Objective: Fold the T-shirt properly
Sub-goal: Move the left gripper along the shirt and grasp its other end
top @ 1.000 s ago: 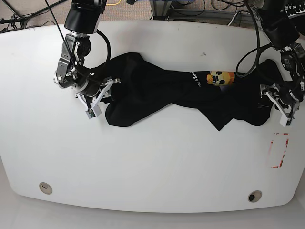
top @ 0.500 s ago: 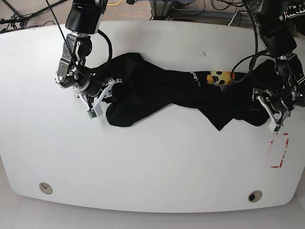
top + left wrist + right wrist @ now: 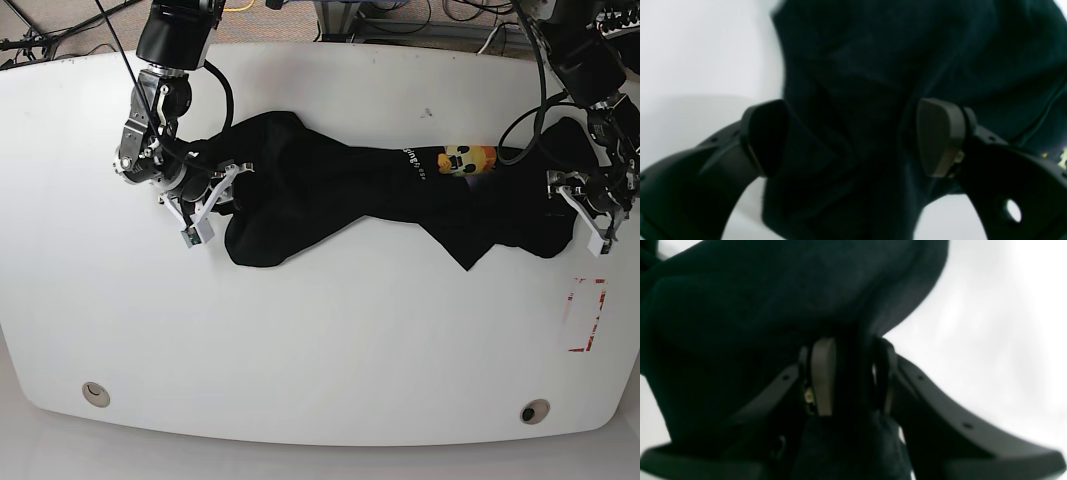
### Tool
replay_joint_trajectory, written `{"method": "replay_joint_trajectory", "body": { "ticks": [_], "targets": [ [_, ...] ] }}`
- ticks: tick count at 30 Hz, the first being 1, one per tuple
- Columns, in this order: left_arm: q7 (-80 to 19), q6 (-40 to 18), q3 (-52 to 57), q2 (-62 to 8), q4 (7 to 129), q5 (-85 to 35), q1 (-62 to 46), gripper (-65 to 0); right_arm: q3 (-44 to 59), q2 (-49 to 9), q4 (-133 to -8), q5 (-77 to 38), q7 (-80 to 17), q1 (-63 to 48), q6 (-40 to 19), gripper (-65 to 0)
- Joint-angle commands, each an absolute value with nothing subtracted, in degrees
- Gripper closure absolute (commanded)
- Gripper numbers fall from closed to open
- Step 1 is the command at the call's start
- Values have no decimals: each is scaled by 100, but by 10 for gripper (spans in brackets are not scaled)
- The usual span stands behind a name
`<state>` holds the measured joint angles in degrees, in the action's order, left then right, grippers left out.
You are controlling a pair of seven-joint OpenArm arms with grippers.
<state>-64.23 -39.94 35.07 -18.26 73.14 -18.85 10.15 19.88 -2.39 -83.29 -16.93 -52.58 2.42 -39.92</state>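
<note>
Cloth bunched between my right gripper (image 3: 848,376) pads, clamped on the T-shirt (image 3: 350,195) edge. My left gripper (image 3: 853,136) jaws stand wide apart around a fold, not pinching. Should close left, then pull both ends apart evenly to flatten. Shirt is soft, matte black, twisted ropelike across the smooth white table (image 3: 320,350).

Both wrist views are soft with blur. The large black cloth T-shirt (image 3: 380,195), bunched lengthwise on the white oval table (image 3: 300,350), hides most of its print: only a yellow-orange cartoon face (image 3: 462,160) shows, the white lettering (image 3: 414,163) beside it too small to read. Red markings (image 3: 588,315) below the shirt's right end in the base view are indistinct.
</note>
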Motion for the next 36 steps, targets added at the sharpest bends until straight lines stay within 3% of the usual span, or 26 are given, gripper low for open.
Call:
{"method": "replay_joint_trajectory", "body": {
  "ticks": [1, 7, 11, 13, 17, 19, 23, 29, 36],
  "targets": [
    [-6303, -4000, 3605, -1980, 7371, -1880, 1093, -574, 1989, -262, -8414, -1650, -5352, 289, -4000, -196],
    [-6253, -4000, 3595, -1987, 7358, -1765, 1033, -575, 1983, -265, -8413, -1631, -5360, 282, -4000, -195],
    [-6166, -4000, 3438, -1964, 7293, -1646, 1062, -525, 1992, -264, -8359, -1641, -5381, 284, -4000, -193],
    [-6132, -4000, 3398, -1962, 7286, -1624, 1062, -464, 1999, -264, -8358, -1646, -5367, 292, -4000, -192],
    [-6080, -4000, 3388, -1965, 7264, -1609, 1041, -277, 2000, -267, -8354, -1648, -5375, 293, -4000, -193],
    [-6170, -4000, 3429, -1971, 7228, -1642, 1040, -131, 2006, -271, -8382, -1672, -5389, 276, -4000, -193],
    [-6263, -4000, 3432, -1984, 7196, -1640, 1042, -50, 2004, -280, -8404, -1685, -5386, 271, -4000, -194],
    [-6234, -4000, 3373, -1963, 7139, -1618, 1070, 0, 2002, -267, -8386, -1668, -5375, 266, -4000, -191],
    [-6173, -4000, 3302, -1964, 7124, -1635, 1085, -6, 2003, -253, -8386, -1675, -5359, 258, -4000, -190]
  ]
}}
